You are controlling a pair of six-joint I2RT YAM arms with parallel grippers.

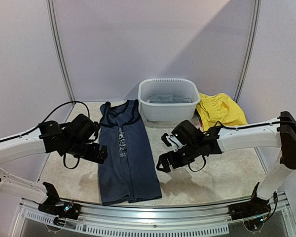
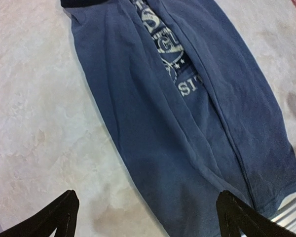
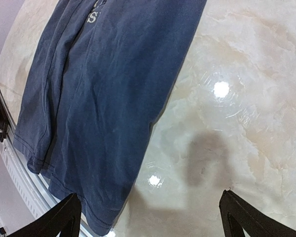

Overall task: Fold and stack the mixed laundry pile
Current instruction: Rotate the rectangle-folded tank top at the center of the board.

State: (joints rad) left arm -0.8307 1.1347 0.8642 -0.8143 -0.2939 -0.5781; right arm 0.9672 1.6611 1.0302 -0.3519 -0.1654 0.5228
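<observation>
The navy tank top (image 1: 126,153) with white chest print lies flat, folded lengthwise, on the table between the arms; it also shows in the left wrist view (image 2: 187,118) and the right wrist view (image 3: 108,89). My left gripper (image 1: 99,154) hovers open and empty at its left edge. My right gripper (image 1: 164,163) hovers open and empty just right of its right edge. A yellow garment (image 1: 219,109) lies crumpled at the back right, with a bit of reddish cloth (image 1: 201,126) beside it. Grey cloth (image 1: 168,98) lies inside the basin.
A white plastic basin (image 1: 168,112) stands at the back centre, to the right of the tank top's neck end. The table's front rail (image 1: 153,207) runs just below the tank top's hem. Flat white walls close in the back and sides.
</observation>
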